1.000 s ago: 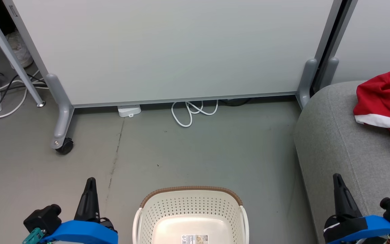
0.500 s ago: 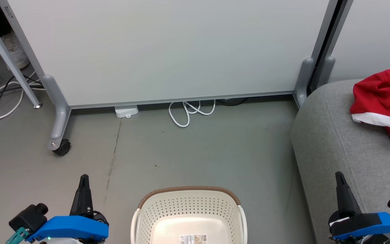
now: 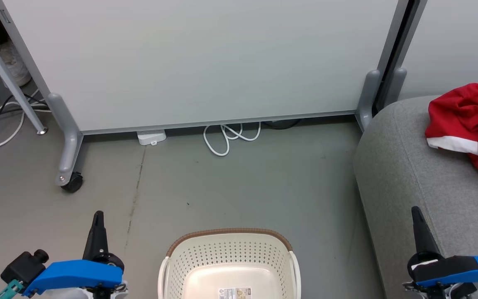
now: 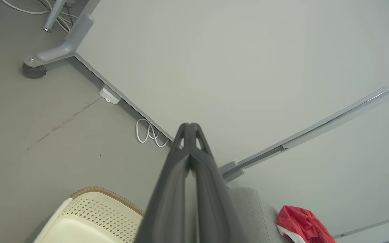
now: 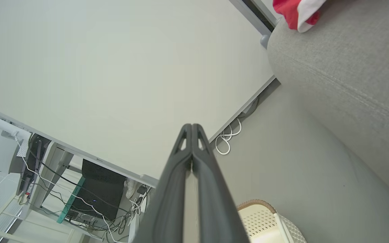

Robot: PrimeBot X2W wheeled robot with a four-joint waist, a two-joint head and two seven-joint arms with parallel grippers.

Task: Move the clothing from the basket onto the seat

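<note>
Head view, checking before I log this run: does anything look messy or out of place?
Only small things: the red clothing lies crumpled on the grey seat, and a white cable sits in loose loops on the floor under the partition. The basket stands upright.

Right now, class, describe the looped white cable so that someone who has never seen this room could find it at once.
Start at the big pale partition panel standing on the grey floor and follow its bottom edge. Near the middle of that edge, poking out from underneath, lies the looped white cable. Unlike the small white box to its left, it is a thin cord in loose loops, not a solid block.
</note>
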